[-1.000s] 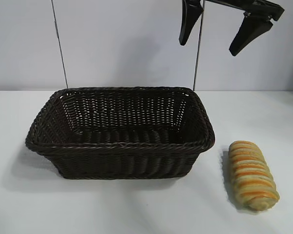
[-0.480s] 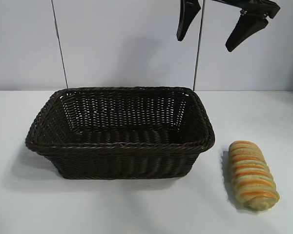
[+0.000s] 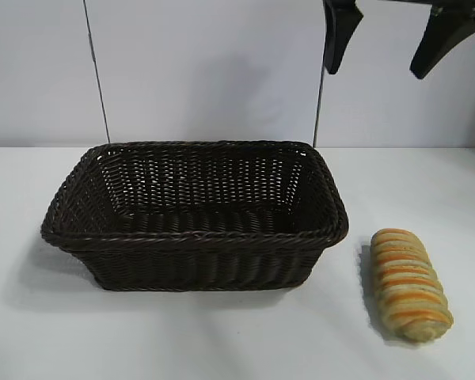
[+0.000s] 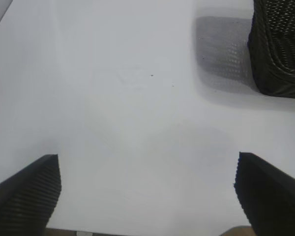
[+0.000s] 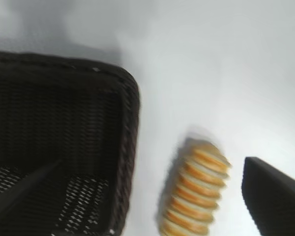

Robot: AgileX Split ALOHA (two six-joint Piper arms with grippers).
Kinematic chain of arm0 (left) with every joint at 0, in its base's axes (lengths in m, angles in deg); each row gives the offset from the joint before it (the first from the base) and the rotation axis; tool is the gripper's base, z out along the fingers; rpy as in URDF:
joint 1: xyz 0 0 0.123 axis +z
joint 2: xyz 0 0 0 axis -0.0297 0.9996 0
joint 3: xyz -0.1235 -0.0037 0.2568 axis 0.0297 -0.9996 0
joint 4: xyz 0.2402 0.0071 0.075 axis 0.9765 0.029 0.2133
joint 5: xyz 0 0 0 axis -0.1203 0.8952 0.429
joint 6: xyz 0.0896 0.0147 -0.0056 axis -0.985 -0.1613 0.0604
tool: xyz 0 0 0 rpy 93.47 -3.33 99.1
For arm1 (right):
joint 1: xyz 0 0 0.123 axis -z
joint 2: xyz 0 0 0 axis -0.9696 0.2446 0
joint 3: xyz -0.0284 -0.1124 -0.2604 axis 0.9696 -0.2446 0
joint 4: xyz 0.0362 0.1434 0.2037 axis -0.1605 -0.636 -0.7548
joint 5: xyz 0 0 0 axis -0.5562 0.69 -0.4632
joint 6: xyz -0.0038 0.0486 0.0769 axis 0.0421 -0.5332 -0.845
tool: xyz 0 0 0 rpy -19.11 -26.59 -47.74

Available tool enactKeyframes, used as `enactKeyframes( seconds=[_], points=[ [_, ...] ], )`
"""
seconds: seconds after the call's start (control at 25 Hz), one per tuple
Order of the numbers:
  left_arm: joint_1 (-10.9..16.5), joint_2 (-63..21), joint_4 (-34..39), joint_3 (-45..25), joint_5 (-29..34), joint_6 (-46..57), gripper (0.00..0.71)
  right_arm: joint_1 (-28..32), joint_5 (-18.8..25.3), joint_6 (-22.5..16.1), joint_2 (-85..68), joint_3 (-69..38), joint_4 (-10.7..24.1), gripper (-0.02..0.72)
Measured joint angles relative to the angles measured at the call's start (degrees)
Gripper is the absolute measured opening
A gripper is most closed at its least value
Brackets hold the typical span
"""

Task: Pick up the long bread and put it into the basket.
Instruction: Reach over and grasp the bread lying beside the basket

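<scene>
The long bread (image 3: 409,283), a pale tan loaf with orange stripes, lies on the white table to the right of the basket (image 3: 194,237), apart from it. The dark brown wicker basket stands empty at the table's middle. My right gripper (image 3: 392,54) hangs open and empty high above the table, behind the basket's right end and the bread. In the right wrist view the bread (image 5: 195,189) lies between the spread fingers, far below, beside the basket's rim (image 5: 129,147). My left gripper (image 4: 147,191) is open over bare table; a basket corner (image 4: 280,49) shows farther off.
The white table (image 3: 222,332) runs wide in front of and left of the basket. Two thin dark rods (image 3: 96,71) stand against the white back wall behind the basket.
My right gripper has moved to the right and a little up, still open, from over the basket's right end toward above the bread. Bread and basket have not moved.
</scene>
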Motion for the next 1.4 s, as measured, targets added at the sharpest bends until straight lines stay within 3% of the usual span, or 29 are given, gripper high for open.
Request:
enactKeyframes(
  seconds=[0.24, 0.44, 0.68, 0.8, 1.0, 1.28, 1.32, 1.4],
  points=[
    [0.0, 0.0, 0.5, -0.1, 0.0, 0.0, 0.694, 0.0, -1.5, -1.5, -8.9, -14.6, 1.4, 0.662],
    [0.0, 0.0, 0.6, -0.1, 0.0, 0.0, 0.694, 0.0, -11.3, -3.4, -12.3, -31.2, 1.5, 0.662],
    [0.0, 0.0, 0.6, -0.1, 0.0, 0.0, 0.694, 0.0, -24.4, -4.4, -12.3, -43.8, 1.9, 0.662],
    [0.0, 0.0, 0.6, -0.1, 0.0, 0.0, 0.694, 0.0, -29.9, -7.0, -11.8, -46.7, 3.5, 0.661],
    [0.0, 0.0, 0.6, -0.1, 0.0, 0.0, 0.694, 0.0, -34.2, -13.0, -6.5, -47.4, 7.5, 0.661],
    [0.0, 0.0, 0.6, -0.1, 0.0, 0.0, 0.694, 0.0, -41.7, -15.1, 3.1, -47.5, 7.5, 0.661],
    [0.0, 0.0, 0.6, -0.1, 0.0, 0.0, 0.694, 0.0, -42.2, -15.4, 4.3, -47.5, 7.5, 0.65],
    [0.0, 0.0, 0.6, -0.1, 0.0, 0.0, 0.694, 0.0, -42.7, -16.4, 6.3, -47.5, 7.4, 0.549]
  ],
)
